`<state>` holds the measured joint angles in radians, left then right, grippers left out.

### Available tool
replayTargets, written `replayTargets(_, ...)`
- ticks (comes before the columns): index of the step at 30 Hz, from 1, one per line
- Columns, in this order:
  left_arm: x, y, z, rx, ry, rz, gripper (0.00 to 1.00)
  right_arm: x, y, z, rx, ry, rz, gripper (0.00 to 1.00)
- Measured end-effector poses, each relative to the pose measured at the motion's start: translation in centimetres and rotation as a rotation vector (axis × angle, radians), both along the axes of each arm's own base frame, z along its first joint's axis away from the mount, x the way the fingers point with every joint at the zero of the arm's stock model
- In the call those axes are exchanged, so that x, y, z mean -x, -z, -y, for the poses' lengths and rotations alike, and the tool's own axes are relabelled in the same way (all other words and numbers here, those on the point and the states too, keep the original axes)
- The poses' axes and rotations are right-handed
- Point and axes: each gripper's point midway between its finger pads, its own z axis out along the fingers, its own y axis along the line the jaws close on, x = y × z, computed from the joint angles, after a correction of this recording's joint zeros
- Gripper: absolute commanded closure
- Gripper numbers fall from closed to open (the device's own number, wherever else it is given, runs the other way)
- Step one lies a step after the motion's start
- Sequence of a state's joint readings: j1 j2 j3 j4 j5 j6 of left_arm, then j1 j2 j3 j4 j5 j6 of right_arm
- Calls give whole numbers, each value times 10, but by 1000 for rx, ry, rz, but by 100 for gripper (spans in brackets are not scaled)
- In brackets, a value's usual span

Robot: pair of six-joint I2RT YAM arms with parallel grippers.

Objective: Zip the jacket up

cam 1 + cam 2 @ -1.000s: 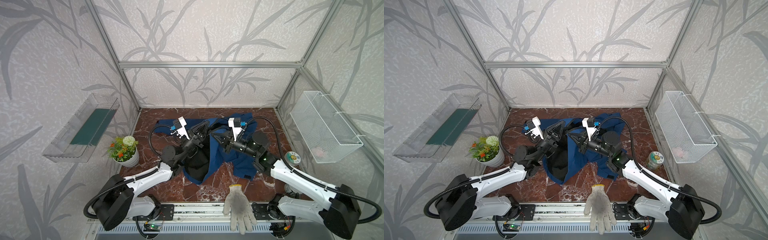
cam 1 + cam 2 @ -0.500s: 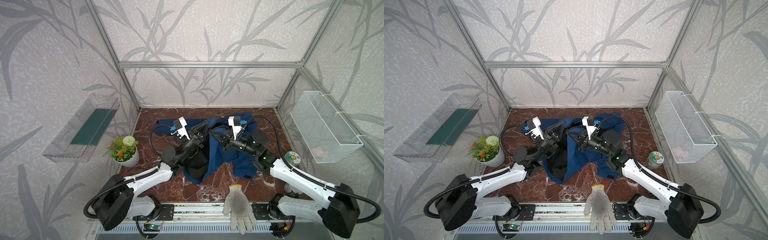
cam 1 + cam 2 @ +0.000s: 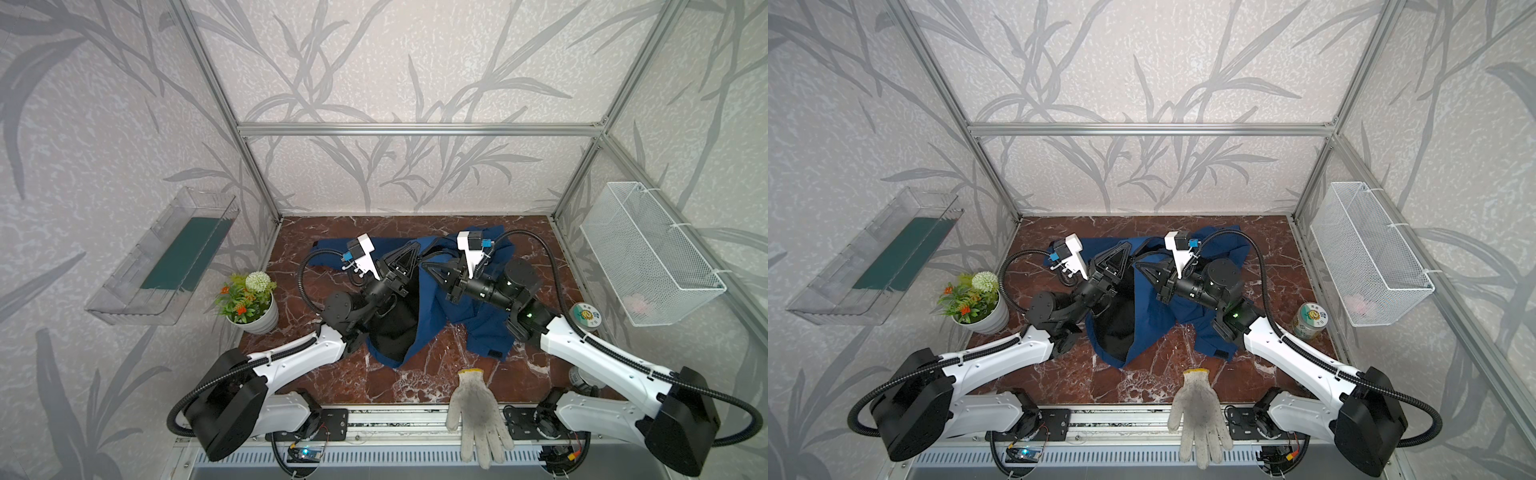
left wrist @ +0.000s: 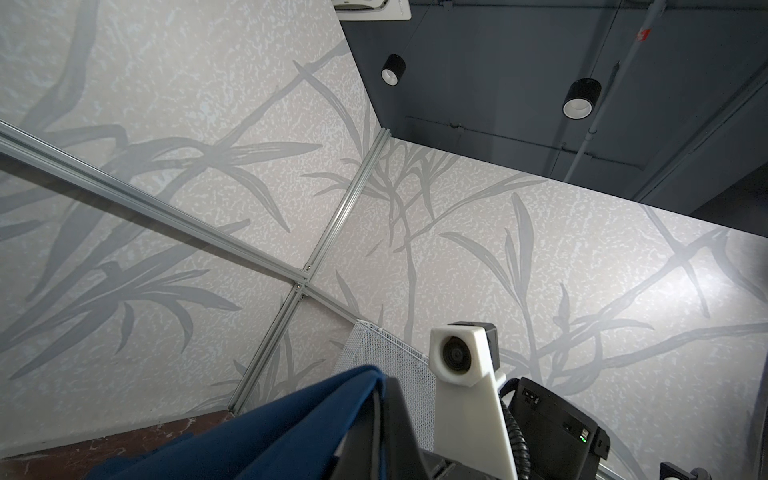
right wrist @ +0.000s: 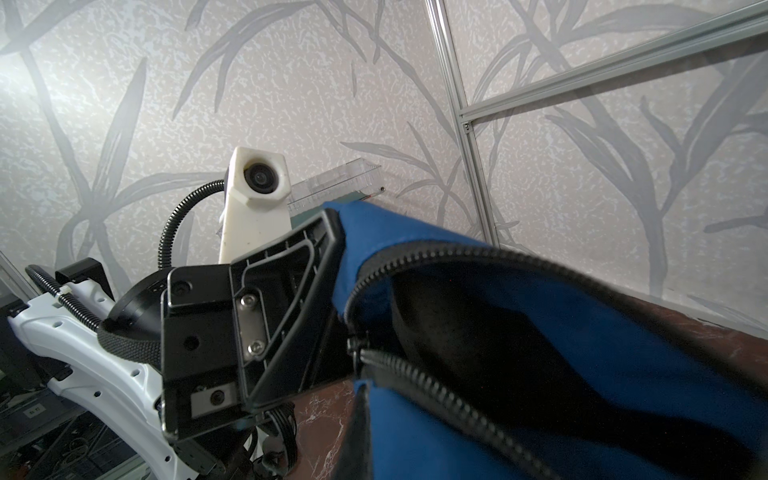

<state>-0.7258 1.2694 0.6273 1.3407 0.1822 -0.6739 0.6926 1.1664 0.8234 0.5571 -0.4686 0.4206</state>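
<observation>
Both jaw pairs are shut at centre: the left gripper (image 3: pixel 414 249) is clamped on the jacket's (image 3: pixel 432 316) front edge, the right gripper (image 3: pixel 429 265) apparently on the facing edge. From them the unjoined zipper (image 5: pixel 436 253) is draped nearward, within either arm's reach.

Looking like a robotics lab cell: aluminium frame (image 3: pixel 415 129) enclosing wallpapered panels (image 3: pixel 415 62), bare industrial ceiling (image 4: pixel 498 62) showing above.

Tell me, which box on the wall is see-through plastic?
The clear plastic bin on the left wall, with a green bottom. The white basket on the right wall is wire mesh instead.
</observation>
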Motion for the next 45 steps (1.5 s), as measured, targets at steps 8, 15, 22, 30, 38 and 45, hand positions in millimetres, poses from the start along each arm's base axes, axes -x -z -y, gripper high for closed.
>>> replayTargets(8, 0, 1, 0, -1, -2, -1, 100, 0, 0, 0, 0, 0, 1, 100)
replayTargets(15, 0, 1, 0, 0, -2, 0, 100, 1, -2, 1, -4, 0, 3, 100)
replayTargets(22, 0, 1, 0, -1, -1, 0, 100, 3, -4, 2, -7, -3, 8, 100)
replayTargets(30, 1, 1, 1, -2, 1, 1, 100, 2, -6, 3, -12, 1, 9, 100)
replayTargets(38, 1, 3, 0, -4, -7, 1, 100, 2, -13, 7, -42, 4, 1, 100)
replayTargets(45, 2, 3, -4, -3, -25, 9, 100, 1, -16, 8, -64, 3, -18, 100)
